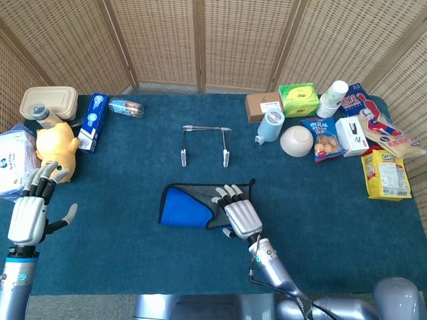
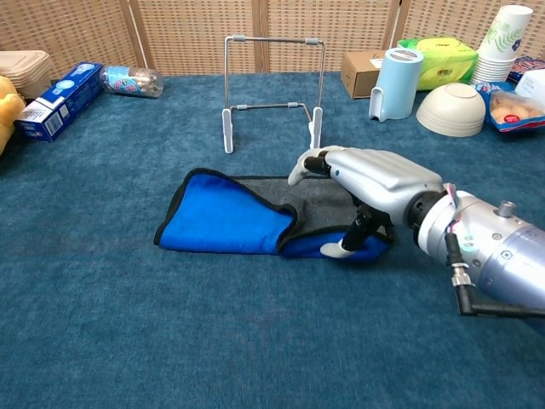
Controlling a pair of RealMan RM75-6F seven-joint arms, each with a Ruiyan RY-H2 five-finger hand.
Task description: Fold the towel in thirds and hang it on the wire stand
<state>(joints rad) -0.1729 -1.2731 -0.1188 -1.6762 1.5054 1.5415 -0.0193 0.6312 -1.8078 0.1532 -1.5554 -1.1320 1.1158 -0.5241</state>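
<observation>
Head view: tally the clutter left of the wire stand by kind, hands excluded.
Lidded food container: 1
Bottles: 2
Blue carton: 1
Yellow plush toy: 1
White packet: 1
Total: 6
</observation>
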